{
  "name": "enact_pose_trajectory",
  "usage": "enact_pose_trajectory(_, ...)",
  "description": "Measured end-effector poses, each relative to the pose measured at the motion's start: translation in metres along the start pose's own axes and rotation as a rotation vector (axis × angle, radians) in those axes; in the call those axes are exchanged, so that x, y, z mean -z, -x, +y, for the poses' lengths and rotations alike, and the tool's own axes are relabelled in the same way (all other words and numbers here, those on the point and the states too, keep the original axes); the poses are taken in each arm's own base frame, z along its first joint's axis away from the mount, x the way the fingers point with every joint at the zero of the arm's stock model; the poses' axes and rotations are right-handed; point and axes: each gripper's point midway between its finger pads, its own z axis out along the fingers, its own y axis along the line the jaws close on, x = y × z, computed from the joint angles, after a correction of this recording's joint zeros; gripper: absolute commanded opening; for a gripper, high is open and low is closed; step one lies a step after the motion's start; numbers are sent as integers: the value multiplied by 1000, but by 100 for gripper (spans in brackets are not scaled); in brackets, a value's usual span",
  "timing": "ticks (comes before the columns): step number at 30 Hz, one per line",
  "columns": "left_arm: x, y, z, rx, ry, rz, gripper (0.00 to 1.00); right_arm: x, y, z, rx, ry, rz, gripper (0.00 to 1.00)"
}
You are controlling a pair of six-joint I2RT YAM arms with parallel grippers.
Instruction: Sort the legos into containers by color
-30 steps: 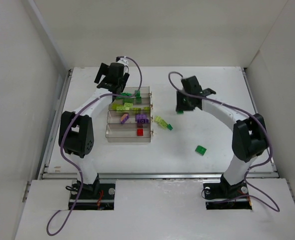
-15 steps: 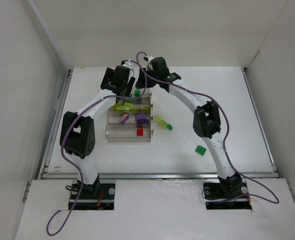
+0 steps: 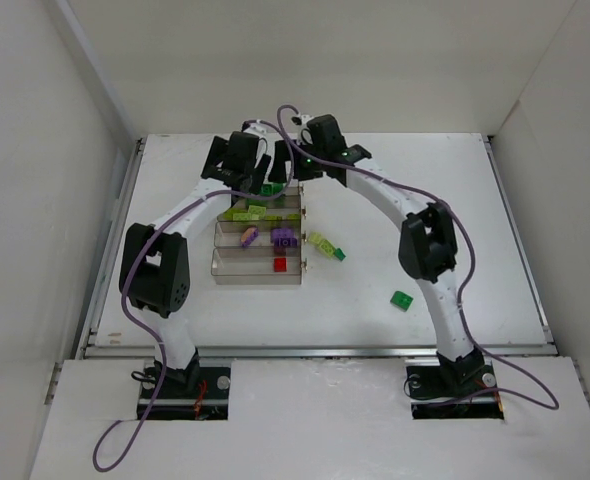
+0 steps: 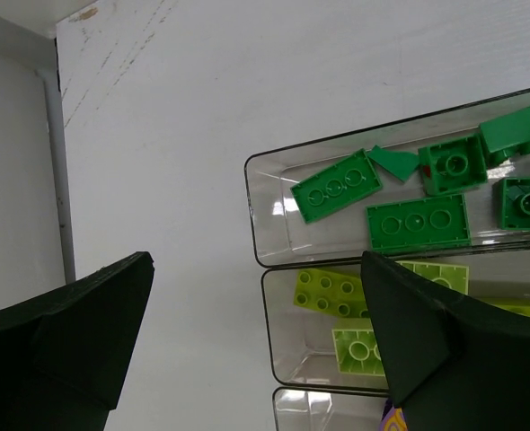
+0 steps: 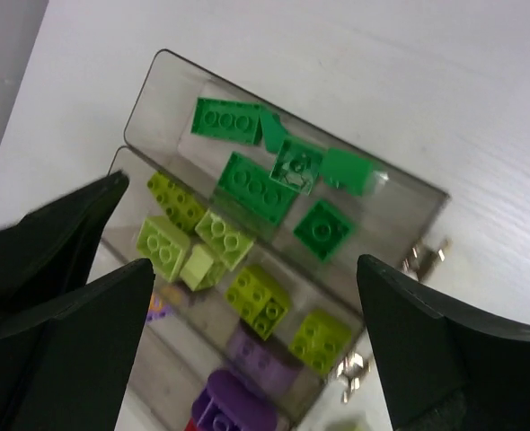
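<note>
Two grippers now crowd the far end of the containers [image 3: 240, 268].
Right gripper [image 5: 247, 269] swung in from the containers' right side, jaws now spread and empty, over the dark green legos [image 5: 254, 189] in the far bin [image 4: 251, 193]. Left gripper [image 4: 256, 260] is spread and empty too. From above they hide part of that bin.

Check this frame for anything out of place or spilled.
Three legos lie loose on the table, outside the tray: a yellow-green brick and a small dark green brick beside its right end, and a larger dark green brick farther right. Inside it, colors look separated.
</note>
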Motion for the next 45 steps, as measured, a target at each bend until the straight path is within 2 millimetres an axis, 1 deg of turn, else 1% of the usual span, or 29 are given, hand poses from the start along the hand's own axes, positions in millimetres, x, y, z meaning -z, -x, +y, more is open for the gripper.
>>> enact_pose_trajectory(2, 0, 0, 0, 2, 1, 2, 100, 27, -4, 0, -2, -50, 16, 100)
enact_pose_trajectory(4, 0, -1, 1, 4, 6, 2, 100, 62, -7, -7, -14, -144, 18, 100)
enact_pose_trajectory(6, 0, 0, 2, 15, 15, 1, 100, 108, -17, -18, -52, -265, 19, 100)
enact_pose_trajectory(8, 0, 0, 3, 29, 29, 0, 100, 157, -30, -38, -112, -391, 11, 100)
enact_pose_trajectory(9, 0, 0, 4, 39, 38, 1, 100, 182, -39, -52, -152, -452, 3, 100)
enact_pose_trajectory(10, 1, 0, 6, 55, 50, 2, 100, 207, -53, -66, -198, -516, 6, 100)
enact_pose_trajectory(11, 1, 0, 7, 61, 54, 2, 100, 234, -73, -84, -255, -594, 12, 100)
enact_pose_trajectory(12, 0, 1, 7, 75, 61, 2, 100, 248, -87, -96, -290, -646, 12, 100)
enact_pose_trajectory(13, 0, 0, 7, 87, 64, 4, 100, 263, -109, -107, -331, -706, 30, 100)
enact_pose_trajectory(14, -1, 0, 7, 100, 68, 6, 100, 275, -134, -113, -363, -757, 69, 100)
enact_pose_trajectory(15, -1, 1, 7, 114, 71, 8, 100, 283, -160, -115, -387, -793, 115, 100)
enact_pose_trajectory(16, -2, 1, 7, 126, 74, 11, 100, 288, -184, -115, -408, -817, 159, 100)
enact_pose_trajectory(19, -3, 2, 6, 157, 81, 14, 100, 296, -244, -111, -471, -855, 282, 100)
enact_pose_trajectory(20, -3, 1, 6, 164, 84, 17, 100, 299, -259, -110, -495, -866, 309, 100)
enact_pose_trajectory(22, -3, 0, 6, 175, 88, 21, 100, 305, -277, -110, -535, -884, 337, 100)
enact_pose_trajectory(27, -3, -2, 10, 187, 112, 29, 100, 307, -289, -110, -586, -899, 329, 100)
enact_pose_trajectory(32, -2, -3, 11, 195, 124, 32, 100, 309, -310, -114, -604, -924, 363, 100)
enact_pose_trajectory(33, -3, -3, 11, 195, 125, 34, 100, 309, -312, -114, -606, -925, 365, 95)
enact_pose_trajectory(34, -3, -3, 11, 196, 127, 35, 100, 307, -312, -115, -608, -924, 367, 93)
enact_pose_trajectory(37, -3, -4, 12, 197, 134, 37, 100, 303, -313, -117, -610, -923, 363, 93)
enact_pose_trajectory(39, -3, -4, 12, 197, 134, 38, 100, 303, -313, -117, -610, -924, 363, 89)
enact_pose_trajectory(40, -3, -4, 12, 197, 135, 38, 100, 302, -313, -117, -609, -923, 360, 81)
enact_pose_trajectory(43, -3, -4, 12, 200, 135, 38, 100, 299, -313, -118, -609, -919, 358, 70)
enact_pose_trajectory(45, -2, -5, 13, 199, 138, 40, 100, 298, -315, -120, -607, -922, 366, 68)
